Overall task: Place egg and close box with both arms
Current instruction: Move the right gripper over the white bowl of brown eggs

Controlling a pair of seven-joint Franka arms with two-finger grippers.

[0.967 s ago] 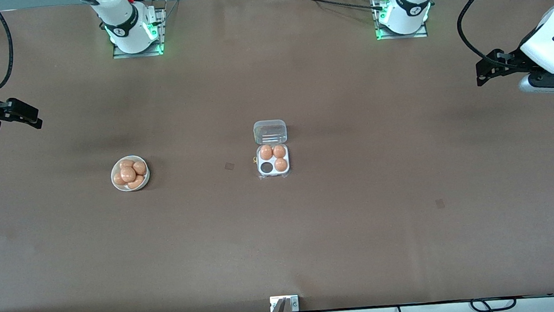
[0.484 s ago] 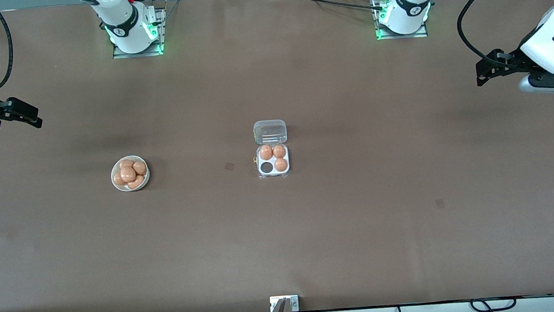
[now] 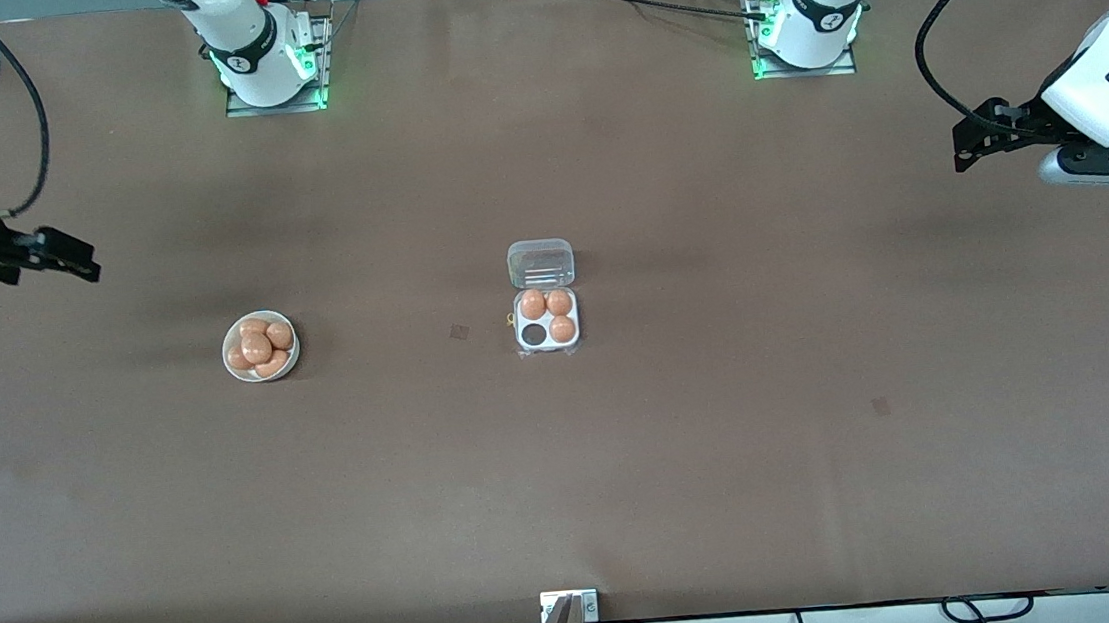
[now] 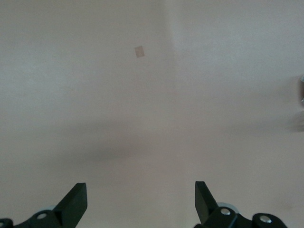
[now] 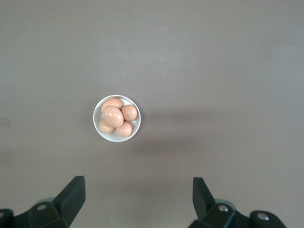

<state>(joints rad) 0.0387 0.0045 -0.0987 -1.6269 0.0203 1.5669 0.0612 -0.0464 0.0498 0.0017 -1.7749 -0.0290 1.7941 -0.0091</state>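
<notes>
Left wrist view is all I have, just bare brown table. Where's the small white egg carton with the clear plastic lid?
Observer: The egg carton sits mid-table, lid open.
Operator: Is it full?
Observer: No, three orange-brown eggs; the empty cell is nearer the front camera, on the side toward the right arm.
Operator: Spare eggs?
Observer: Five lie in a round white bowl, toward the right arm's end.
Operator: And the right gripper?
Observer: The right gripper hangs open above the table near that bowl.

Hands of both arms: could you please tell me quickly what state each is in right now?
Left hand: open, holding nothing, over bare table.
Right hand: open, holding nothing, above the table near the bowl of eggs.
</notes>
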